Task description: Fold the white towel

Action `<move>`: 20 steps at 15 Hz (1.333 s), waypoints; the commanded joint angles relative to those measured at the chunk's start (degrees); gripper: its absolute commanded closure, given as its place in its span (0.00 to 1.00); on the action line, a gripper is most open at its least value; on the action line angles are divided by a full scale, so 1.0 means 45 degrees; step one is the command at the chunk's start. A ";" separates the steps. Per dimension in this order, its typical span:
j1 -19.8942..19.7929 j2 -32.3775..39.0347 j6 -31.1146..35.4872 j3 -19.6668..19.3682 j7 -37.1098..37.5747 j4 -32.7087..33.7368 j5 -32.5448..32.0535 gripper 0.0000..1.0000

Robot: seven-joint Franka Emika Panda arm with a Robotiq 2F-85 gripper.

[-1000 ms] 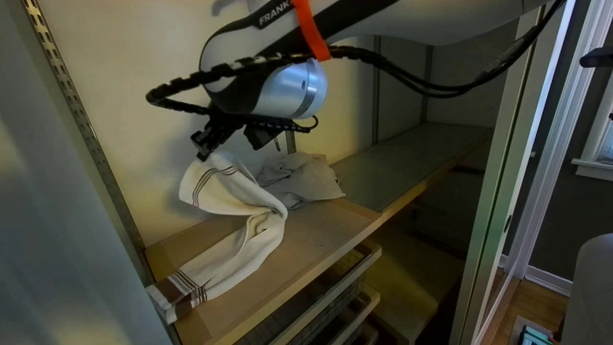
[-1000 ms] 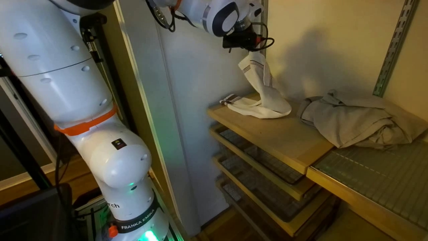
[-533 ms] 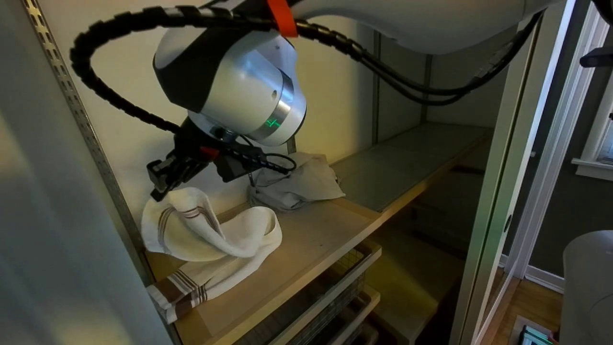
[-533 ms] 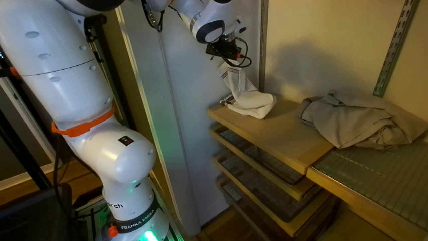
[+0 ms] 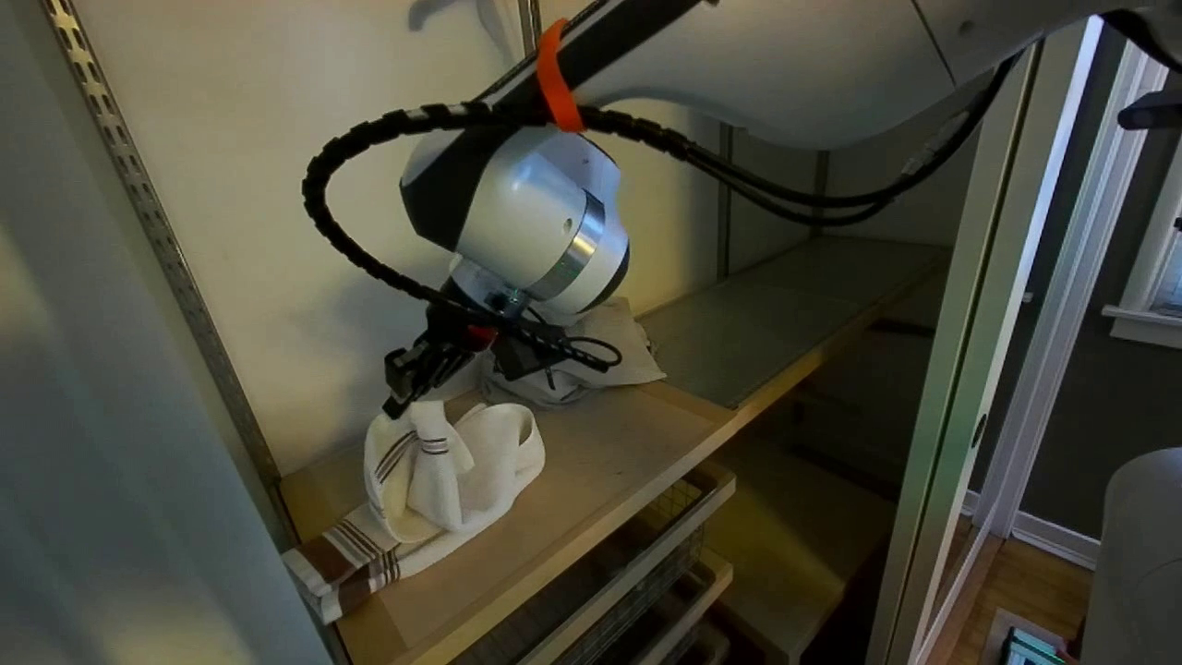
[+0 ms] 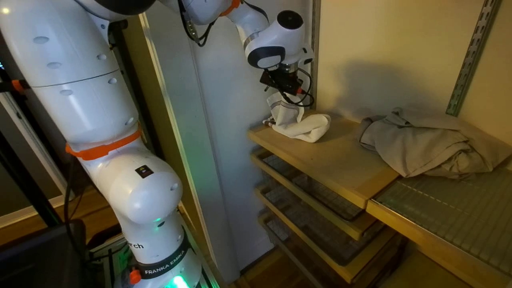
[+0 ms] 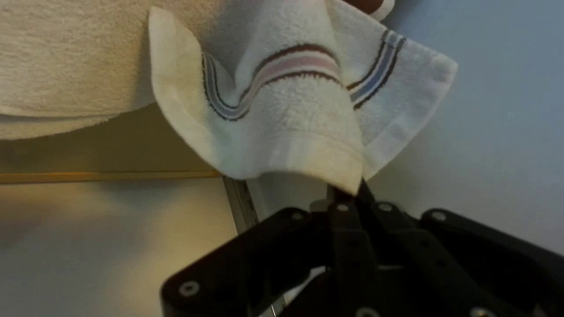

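The white towel has brown and dark stripes. It lies partly on the wooden shelf and shows in both exterior views. Its brown-striped end lies flat toward the shelf's left end, and a loop bulges up in the middle. My gripper is shut on the towel's upper edge and holds that end raised above the part on the shelf. In the wrist view the fingertips pinch the hem of the towel, whose striped corners hang to both sides. The fingertips are hidden in an exterior view.
A crumpled grey cloth lies beside the towel, and my arm partly covers it in an exterior view. The wooden shelf has wire drawers below it. A wall stands close behind, with a white panel at the shelf's end.
My gripper has come down with the held towel end, swinging toward the brown-striped end and then partly back. The towel's middle has slid that way and bunched up. The grey cloth has not moved.
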 commanded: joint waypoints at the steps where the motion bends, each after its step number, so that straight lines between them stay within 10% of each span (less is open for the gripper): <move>1: 0.0097 0.0336 0.0274 -0.0095 -0.1741 0.0073 0.2134 0.99; 8: 0.0249 0.1643 0.0741 0.0246 -0.2997 0.0279 0.4794 0.99; 9: 0.0253 0.1764 0.0790 0.0272 -0.2814 0.0274 0.4593 0.71; 20: -0.1161 -0.1057 -0.0100 0.0373 0.5641 -0.0962 -0.3899 0.00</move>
